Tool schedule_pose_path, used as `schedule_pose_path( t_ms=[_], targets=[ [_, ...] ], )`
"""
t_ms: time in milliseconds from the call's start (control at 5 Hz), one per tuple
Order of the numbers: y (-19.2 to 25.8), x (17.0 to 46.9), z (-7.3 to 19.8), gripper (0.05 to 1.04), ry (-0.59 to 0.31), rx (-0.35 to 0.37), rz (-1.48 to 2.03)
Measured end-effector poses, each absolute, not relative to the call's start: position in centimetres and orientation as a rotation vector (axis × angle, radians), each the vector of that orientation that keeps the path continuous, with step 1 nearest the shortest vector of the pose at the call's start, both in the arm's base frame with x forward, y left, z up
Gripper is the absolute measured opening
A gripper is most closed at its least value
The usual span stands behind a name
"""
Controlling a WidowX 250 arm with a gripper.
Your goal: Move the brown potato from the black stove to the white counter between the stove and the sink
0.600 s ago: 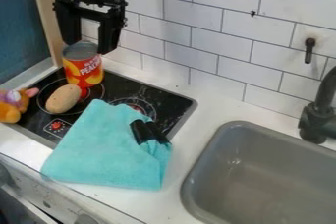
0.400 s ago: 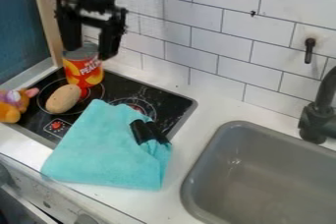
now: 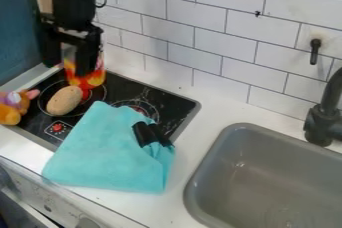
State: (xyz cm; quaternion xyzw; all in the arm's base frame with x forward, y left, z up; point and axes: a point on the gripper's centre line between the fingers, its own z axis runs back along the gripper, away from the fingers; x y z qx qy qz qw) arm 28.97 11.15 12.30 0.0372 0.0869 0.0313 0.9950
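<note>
Two fingers [image 3: 87, 59] wide apart, pincer [image 3: 66, 70] empty near can [image 3: 92, 80]; can upright, presumably steadied by its base. Folded cloth [image 3: 107, 147] overlaps stovetop [image 3: 127, 87] and desk [image 3: 210, 107].

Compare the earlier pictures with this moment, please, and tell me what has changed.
The gripper has come down and toward the picture's left, and its fingers now overlap more of the can in the view. No grasp or release is visible. The can, potato-like item, turquoise cloth and plush toy stayed put.
</note>
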Motion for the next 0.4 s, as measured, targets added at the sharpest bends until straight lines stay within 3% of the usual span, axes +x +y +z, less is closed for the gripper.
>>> schedule_pose_path(
  t_ms=[200,400],
  targets=[
    [12.2,28.7,12.3,0.999,0.176,0.106,0.068],
    [14.0,27.9,10.7,0.999,0.239,0.099,0.094]
  ],
)
